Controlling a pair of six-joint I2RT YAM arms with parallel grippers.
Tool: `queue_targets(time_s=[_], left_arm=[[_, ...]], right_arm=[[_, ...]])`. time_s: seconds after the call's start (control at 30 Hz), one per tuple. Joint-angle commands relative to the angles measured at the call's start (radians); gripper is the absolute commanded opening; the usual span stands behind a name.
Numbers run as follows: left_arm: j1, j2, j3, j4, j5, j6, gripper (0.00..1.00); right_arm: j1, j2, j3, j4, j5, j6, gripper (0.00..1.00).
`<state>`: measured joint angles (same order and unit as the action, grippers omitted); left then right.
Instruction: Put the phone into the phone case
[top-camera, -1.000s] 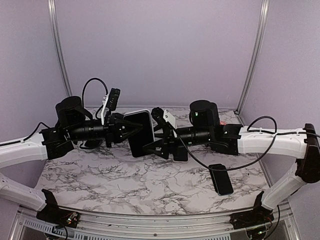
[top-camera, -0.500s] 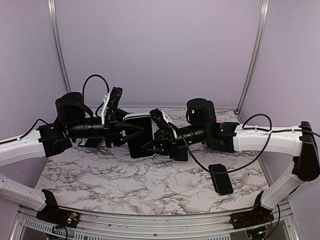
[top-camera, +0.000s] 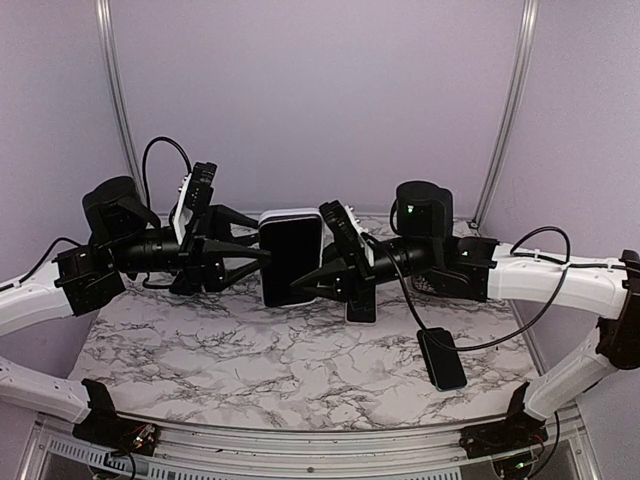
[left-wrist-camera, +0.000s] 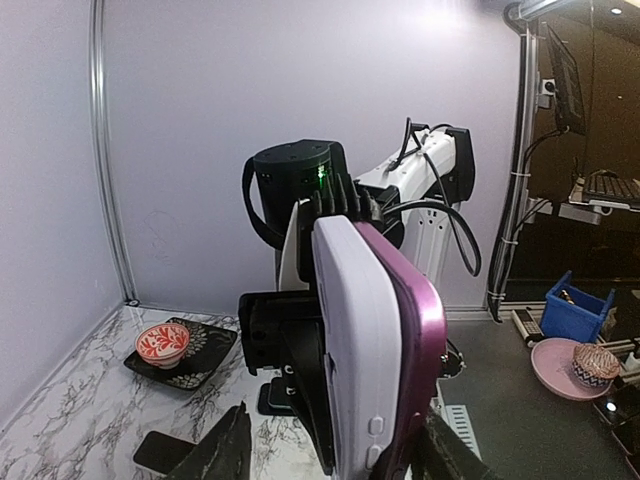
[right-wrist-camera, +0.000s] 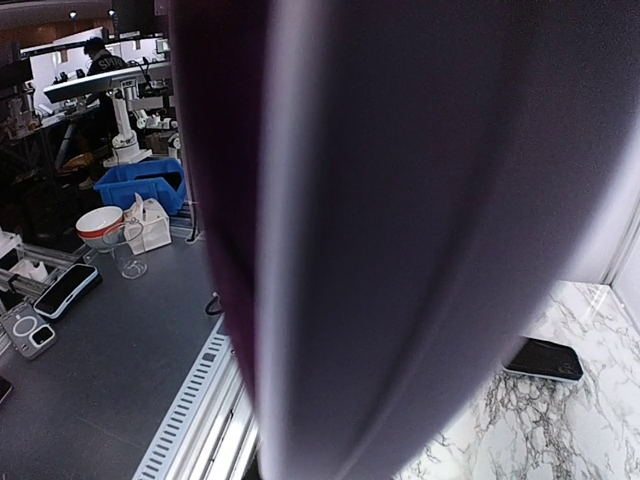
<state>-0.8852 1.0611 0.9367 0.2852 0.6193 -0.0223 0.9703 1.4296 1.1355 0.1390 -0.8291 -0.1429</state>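
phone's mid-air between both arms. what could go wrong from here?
1. The phone hangs above the table, and only the right pincer seems to clamp it; the left pincer is open around it. A slip means a drop.
2. In the left wrist view its purple body stands proud of the white case, so it is likely not seated; squeezing may skew it.
3. The phone blocks the right wrist view.

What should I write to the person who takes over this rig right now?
Left gripper: open, fingers on either side of the phone, not gripping.
Right gripper: shut on the phone, holding it upright above the table.
Case: white, against one face of the phone; I cannot tell whether it is fully seated.
Left to do: press it home and check.
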Motion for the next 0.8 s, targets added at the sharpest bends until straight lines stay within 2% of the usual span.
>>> queue_targets(time_s=[0.0, 0.03, 0.07, 0.13, 0.2, 0.3, 0.33, 0.37, 0.4, 0.43, 0.53, 0.6, 0.67, 0.73, 0.77], left_arm=[[-0.004, 0.032, 0.055, 0.000, 0.062, -0.014, 0.53], [-0.004, 0.042, 0.059, 0.000, 0.070, -0.018, 0.50], [-0.003, 0.050, 0.062, -0.001, 0.073, -0.020, 0.41], [-0.005, 0.058, 0.062, -0.001, 0.059, -0.023, 0.16], [-0.005, 0.068, 0.062, -0.002, 0.052, -0.028, 0.02], [-0.006, 0.073, 0.057, -0.003, 0.047, -0.027, 0.00], [-0.006, 0.070, 0.053, -0.003, 0.026, -0.021, 0.00], [-0.006, 0.064, 0.046, -0.003, 0.002, -0.008, 0.00], [-0.006, 0.050, 0.040, -0.003, -0.025, 0.004, 0.00], [-0.006, 0.040, 0.033, -0.003, -0.050, 0.014, 0.00], [-0.006, 0.017, 0.019, -0.003, -0.105, 0.051, 0.00], [-0.007, 0.007, 0.010, -0.001, -0.124, 0.069, 0.00], [-0.006, 0.002, 0.002, -0.002, -0.130, 0.080, 0.00], [-0.008, 0.003, -0.002, -0.003, -0.125, 0.084, 0.00], [-0.008, 0.005, -0.003, -0.003, -0.123, 0.085, 0.00]], right_arm=[[0.006, -0.004, 0.076, 0.038, -0.013, -0.023, 0.00], [0.007, -0.001, 0.080, 0.034, -0.014, -0.026, 0.00], [0.007, 0.001, 0.084, 0.032, -0.018, -0.027, 0.00], [0.006, 0.003, 0.086, 0.031, -0.021, -0.029, 0.00], [0.007, 0.005, 0.088, 0.028, -0.021, -0.028, 0.00], [0.007, 0.006, 0.091, 0.016, -0.019, -0.030, 0.00], [0.007, -0.002, 0.089, 0.014, -0.012, -0.030, 0.04], [0.006, -0.009, 0.085, 0.013, 0.001, -0.033, 0.16], [0.005, -0.021, 0.079, 0.011, 0.018, -0.039, 0.34], [0.004, -0.033, 0.071, 0.011, 0.041, -0.044, 0.47], [-0.003, -0.071, 0.039, 0.033, 0.102, -0.048, 0.76], [-0.007, -0.087, 0.029, 0.048, 0.126, -0.044, 0.81], [-0.011, -0.093, 0.031, 0.062, 0.130, -0.040, 0.79], [-0.013, -0.089, 0.035, 0.071, 0.122, -0.040, 0.72], [-0.013, -0.083, 0.042, 0.071, 0.114, -0.039, 0.63]])
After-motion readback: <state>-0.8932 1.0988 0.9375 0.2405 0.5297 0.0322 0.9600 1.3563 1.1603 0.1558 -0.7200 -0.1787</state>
